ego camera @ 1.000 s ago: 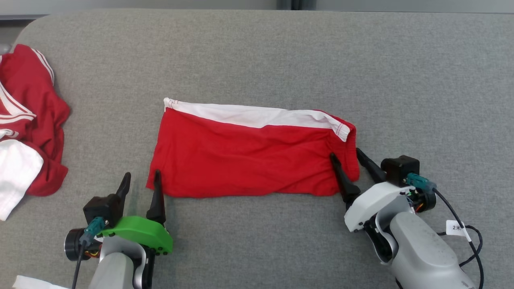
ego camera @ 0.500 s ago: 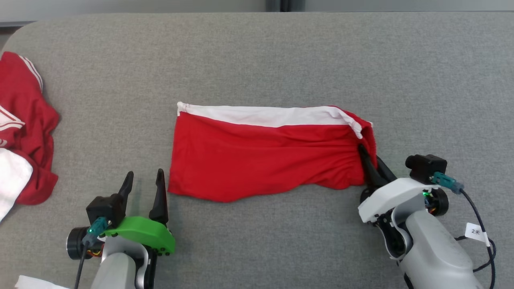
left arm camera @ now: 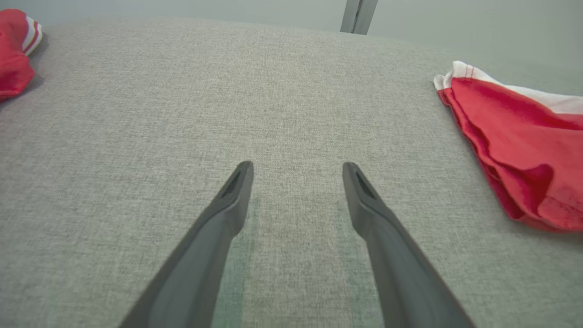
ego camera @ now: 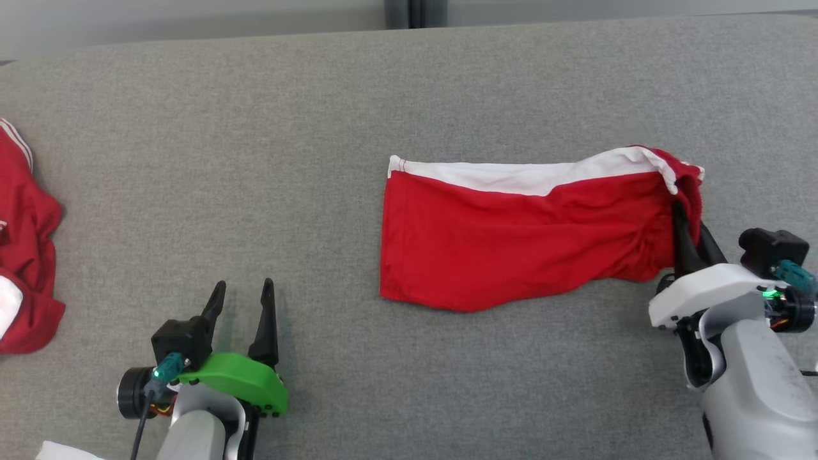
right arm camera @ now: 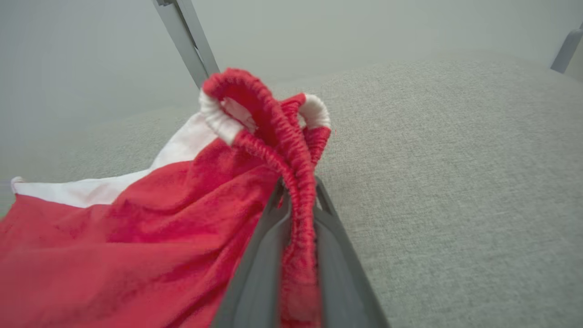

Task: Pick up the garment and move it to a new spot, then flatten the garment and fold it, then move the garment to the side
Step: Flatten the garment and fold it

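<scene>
A heap of red and white clothes (ego camera: 25, 255) lies at the far left edge of the grey tabletop (ego camera: 255, 128), well apart from the red shorts (ego camera: 511, 243) lying right of centre. The left claw (ego camera: 243, 306) stands wide over the tabletop, holding nothing. The right claw (ego camera: 689, 223) pinches the shorts' right end. The right wrist view shows what the head view hides: the bunched elastic waistband (right arm camera: 273, 132) clamped between the narrowed fingers.
</scene>
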Motion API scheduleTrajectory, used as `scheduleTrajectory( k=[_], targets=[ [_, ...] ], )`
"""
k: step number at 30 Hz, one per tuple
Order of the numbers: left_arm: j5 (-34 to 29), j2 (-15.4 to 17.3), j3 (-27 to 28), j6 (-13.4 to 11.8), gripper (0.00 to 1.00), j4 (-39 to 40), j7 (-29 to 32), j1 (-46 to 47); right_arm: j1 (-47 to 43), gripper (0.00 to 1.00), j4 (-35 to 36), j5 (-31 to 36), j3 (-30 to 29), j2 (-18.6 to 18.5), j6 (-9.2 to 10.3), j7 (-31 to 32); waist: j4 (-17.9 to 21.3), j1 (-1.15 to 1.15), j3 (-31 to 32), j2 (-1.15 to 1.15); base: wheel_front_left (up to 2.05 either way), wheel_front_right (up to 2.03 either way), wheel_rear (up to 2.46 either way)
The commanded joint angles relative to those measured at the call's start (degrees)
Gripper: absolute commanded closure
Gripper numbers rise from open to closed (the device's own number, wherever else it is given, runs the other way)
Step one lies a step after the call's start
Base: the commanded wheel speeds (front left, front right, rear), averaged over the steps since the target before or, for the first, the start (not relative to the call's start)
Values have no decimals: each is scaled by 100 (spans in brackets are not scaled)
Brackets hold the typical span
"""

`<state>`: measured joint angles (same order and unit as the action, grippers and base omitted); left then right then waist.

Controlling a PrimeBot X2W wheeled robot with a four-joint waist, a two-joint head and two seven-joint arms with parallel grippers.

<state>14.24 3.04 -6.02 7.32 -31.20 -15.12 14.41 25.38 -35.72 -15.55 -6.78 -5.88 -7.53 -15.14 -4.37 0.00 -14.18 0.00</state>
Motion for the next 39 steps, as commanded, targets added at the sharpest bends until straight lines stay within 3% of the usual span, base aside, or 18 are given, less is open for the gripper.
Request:
scheduleTrajectory(
  k=[1, 5, 12, 17, 18, 19, 20, 25, 29, 34, 39],
  targets=[
    [30, 18, -30, 25, 0, -17, -4, -119, 69, 100, 21, 12, 119, 64, 8, -1, -13, 0, 54, 0, 0, 0, 0],
    [-3, 14, -109, 25, 0, -61, -4, -151, 174, 100, 143, -263, 614, 223, 7, 218, -102, 0, 173, 0, 0, 0, 0],
    [-19, 6, -209, 24, 0, -120, -4, -244, 153, 100, 659, -1495, 2061, 285, 7, 804, -425, 0, 384, 0, 0, 0, 0],
    [-10, -1, -279, 24, 0, -149, -4, -305, 217, 98, 580, -2173, 2873, 278, 7, 814, -623, 0, 485, 0, 0, 0, 0],
    [-10, -3, -295, 24, 0, -159, -3, -328, 253, 76, 502, -2282, 3006, 277, 7, 752, -659, 0, 506, 0, 0, 0, 0],
    [-12, -3, -306, 24, 0, -168, -4, -346, 286, 8, 446, -2379, 3139, 280, 7, 689, -680, 0, 519, 0, 0, 0, 0],
    [-13, -3, -316, 24, 0, -177, -4, -364, 320, 0, 369, -2485, 3291, 288, 7, 590, -698, 0, 541, 0, 0, 0, 0],
    [-48, -6, -269, 24, 0, -165, -4, -420, 494, 0, 113, -2803, 3762, 283, 7, 121, -663, 0, 618, 0, 0, 0, 0],
    [-149, -6, -198, 22, 0, -60, -4, -467, 607, 0, -63, -2395, 3469, 275, 7, -4, -495, 0, 651, 0, 0, 0, 0],
    [-289, -3, -31, 22, 0, 256, -4, -525, 117, 0, 354, -840, 2073, 287, 7, -8, -240, 0, 656, 0, 0, 0, 0],
    [-471, -3, 98, 21, 0, 657, -4, -636, -452, 0, 836, 140, 1173, 293, 8, -9, -35, 0, 670, 0, 0, 0, 0]
  ],
)
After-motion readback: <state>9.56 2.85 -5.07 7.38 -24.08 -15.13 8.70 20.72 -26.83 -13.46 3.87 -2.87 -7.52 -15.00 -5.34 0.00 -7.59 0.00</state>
